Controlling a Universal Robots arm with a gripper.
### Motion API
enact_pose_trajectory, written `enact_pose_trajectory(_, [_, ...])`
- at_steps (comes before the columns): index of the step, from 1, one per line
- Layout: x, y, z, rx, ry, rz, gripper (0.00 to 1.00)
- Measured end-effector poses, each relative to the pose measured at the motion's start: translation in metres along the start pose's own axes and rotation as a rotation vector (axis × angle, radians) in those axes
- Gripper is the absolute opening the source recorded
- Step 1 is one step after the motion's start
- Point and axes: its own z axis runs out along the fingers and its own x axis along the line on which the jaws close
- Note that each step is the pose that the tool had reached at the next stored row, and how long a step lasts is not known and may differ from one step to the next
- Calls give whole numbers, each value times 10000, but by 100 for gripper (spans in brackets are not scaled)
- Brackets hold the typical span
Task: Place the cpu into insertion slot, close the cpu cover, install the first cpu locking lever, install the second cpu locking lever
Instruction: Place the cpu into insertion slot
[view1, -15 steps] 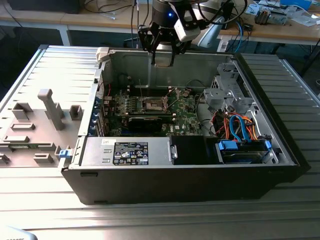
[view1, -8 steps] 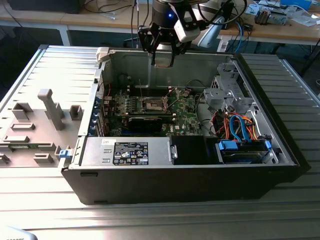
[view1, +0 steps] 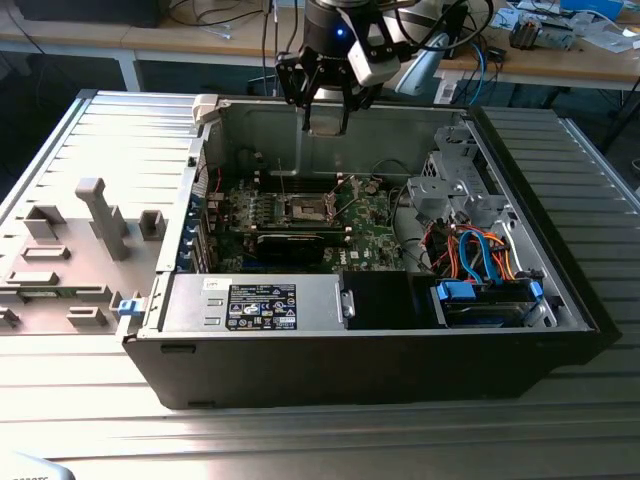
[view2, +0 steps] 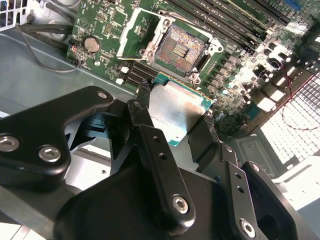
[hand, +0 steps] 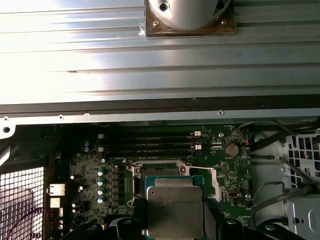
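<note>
The gripper (view1: 327, 125) clamps the cpu (view2: 177, 112) by two opposite edges, its metal top facing both wrist cameras. It is nearly square, with no clear long axis. In the exterior view the bare slot (view1: 308, 208) sits at six o'clock from the gripper.

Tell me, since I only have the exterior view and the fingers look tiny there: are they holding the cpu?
Observer: Yes. In both wrist views the fingers pinch the cpu by two opposite edges.
Operator: Is the slot free?
Observer: Yes. In the second wrist view the slot shows its dark centre bare.
Operator: Any contact yet?
Observer: No. The cpu hangs apart from the slot, with its silvery top toward the first wrist camera.
</note>
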Motion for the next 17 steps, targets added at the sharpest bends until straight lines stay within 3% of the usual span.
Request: enact_pose_trajectory(17, [-1, -3, 33, 2, 0, 0, 54])
